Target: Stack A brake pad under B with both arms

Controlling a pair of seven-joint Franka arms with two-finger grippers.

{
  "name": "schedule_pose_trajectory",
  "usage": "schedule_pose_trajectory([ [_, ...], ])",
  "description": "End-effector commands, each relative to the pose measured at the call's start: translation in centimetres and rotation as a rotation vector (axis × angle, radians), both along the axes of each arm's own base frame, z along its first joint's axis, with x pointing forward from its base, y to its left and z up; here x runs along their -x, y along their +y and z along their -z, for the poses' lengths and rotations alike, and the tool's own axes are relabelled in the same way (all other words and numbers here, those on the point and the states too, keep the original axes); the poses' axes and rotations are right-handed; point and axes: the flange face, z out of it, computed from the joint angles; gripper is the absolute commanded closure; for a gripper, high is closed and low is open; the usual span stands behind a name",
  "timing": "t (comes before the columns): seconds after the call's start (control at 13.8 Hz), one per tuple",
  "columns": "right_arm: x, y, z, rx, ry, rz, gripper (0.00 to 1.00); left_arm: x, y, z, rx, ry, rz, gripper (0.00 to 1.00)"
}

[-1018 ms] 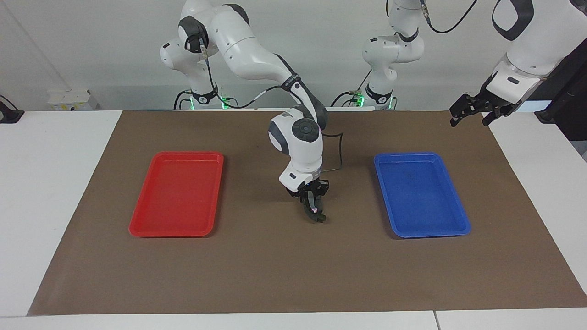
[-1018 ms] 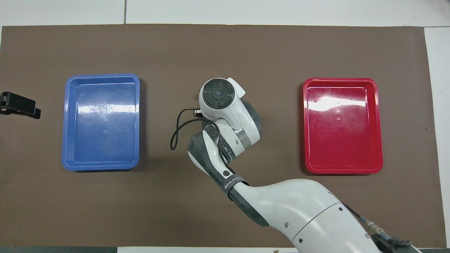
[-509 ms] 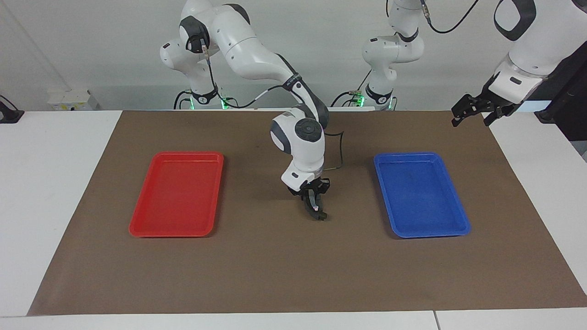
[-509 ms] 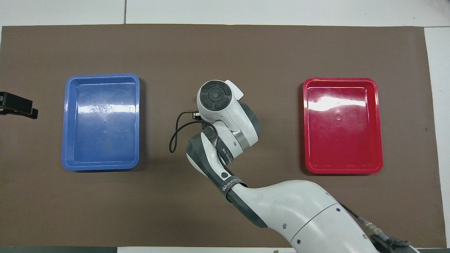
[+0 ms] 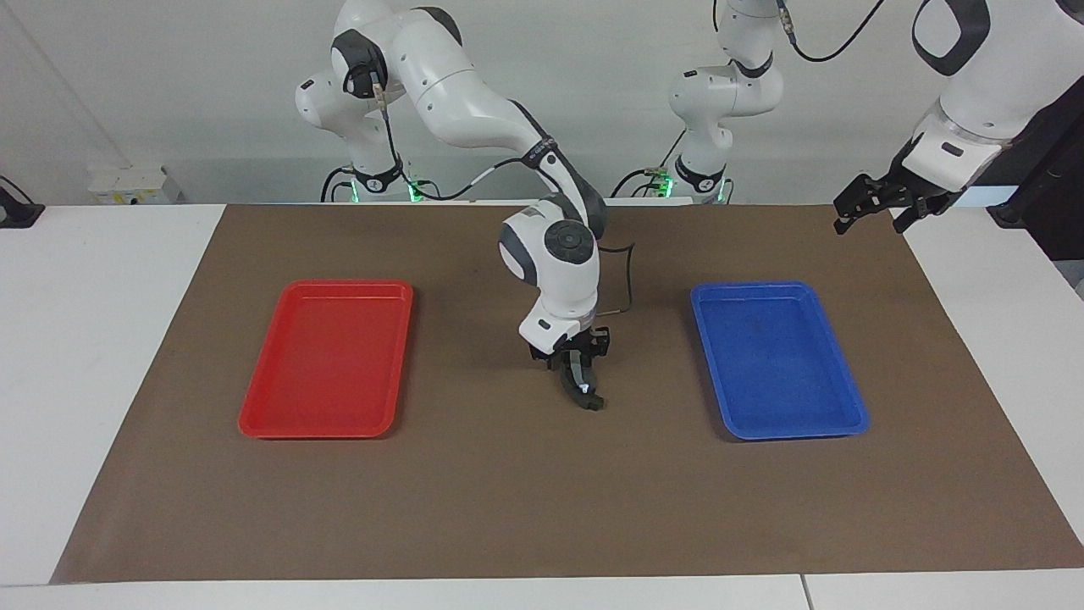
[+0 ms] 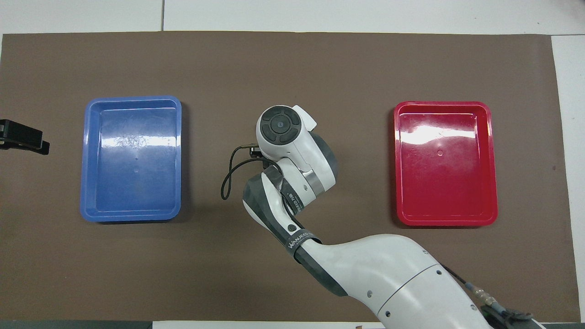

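Note:
My right arm reaches to the middle of the brown mat (image 5: 508,508). Its gripper (image 5: 577,374) points down, opening around B (image 5: 586,392), the dark curved piece with a pale strip and a shiny spot. B rests on the mat between the fingers. The short all-dark A brake pad does not show in either view. In the overhead view the right wrist (image 6: 283,132) covers the gripper and B. My left gripper (image 5: 868,219) is open and empty, up in the air over the mat's corner at the left arm's end; it also shows in the overhead view (image 6: 23,139).
An empty red tray (image 5: 326,428) lies toward the right arm's end of the mat and an empty blue tray (image 5: 792,430) toward the left arm's end. A black cable (image 5: 628,288) loops from the right wrist.
The right wrist has turned a little. The left gripper has hardly moved.

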Motion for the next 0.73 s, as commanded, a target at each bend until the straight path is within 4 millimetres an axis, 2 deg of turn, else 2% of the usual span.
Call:
schedule_pose_trajectory([
  [0.0,0.4,-0.8,-2.7,0.001,0.002,-0.032,0.00,0.5,0.2,0.0,-0.014,-0.010,0.004,0.00],
  [0.15,-0.4,-2.7,-6.1,-0.004,-0.018,0.006,0.00,0.5,0.2,0.0,-0.014,-0.010,0.004,0.00],
  [0.29,-2.4,-6.9,-8.9,0.037,-0.054,0.051,0.00,0.5,0.1,0.0,-0.014,-0.010,0.005,0.00],
  [0.51,-5.1,-16.2,-14.6,0.074,-0.105,0.149,0.00,0.5,0.2,0.0,-0.014,-0.010,0.004,0.00],
  [0.65,-5.7,-23.0,-17.9,0.065,-0.116,0.214,0.00,0.5,0.2,0.0,-0.014,-0.010,0.004,0.00],
])
